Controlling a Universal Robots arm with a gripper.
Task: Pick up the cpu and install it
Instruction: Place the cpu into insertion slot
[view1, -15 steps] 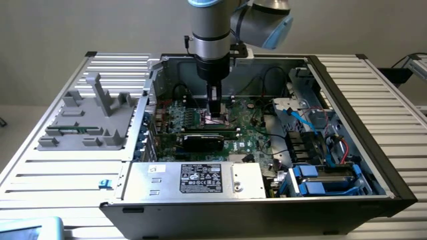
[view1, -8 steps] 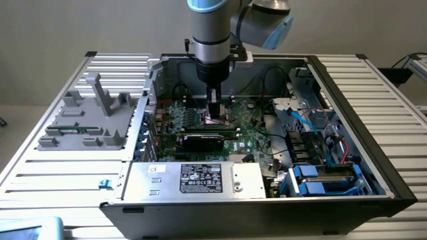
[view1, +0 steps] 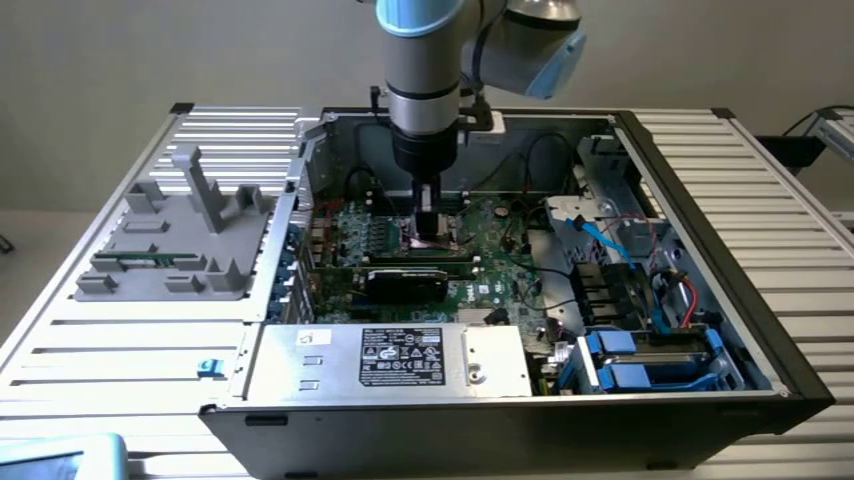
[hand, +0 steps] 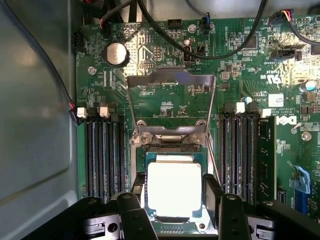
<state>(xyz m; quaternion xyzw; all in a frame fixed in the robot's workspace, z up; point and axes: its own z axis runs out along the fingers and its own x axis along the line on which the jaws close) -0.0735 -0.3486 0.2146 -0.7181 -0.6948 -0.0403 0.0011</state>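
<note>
The cpu (hand: 174, 189), a bright silvery square with a thin green rim, lies level over the socket (hand: 172, 150) on the green motherboard (hand: 250, 65). My gripper (hand: 175, 200) straddles it, with one dark finger against each of two opposite edges, so it is shut on the chip. I cannot tell whether the chip rests fully in the socket or hovers just above it. The socket's metal load plate (hand: 170, 80) is swung open beyond it. In the exterior view my gripper (view1: 426, 238) reaches straight down into the open computer case (view1: 627, 130).
Rows of black memory slots (hand: 102, 155) flank the socket on both sides. Black cables (hand: 200, 50) cross the board past the load plate. A silver power supply (view1: 387, 360) fills the case's near side, a drive bay (view1: 654, 360) sits at the exterior view's right, and a grey fixture (view1: 174, 240) stands outside at its left.
</note>
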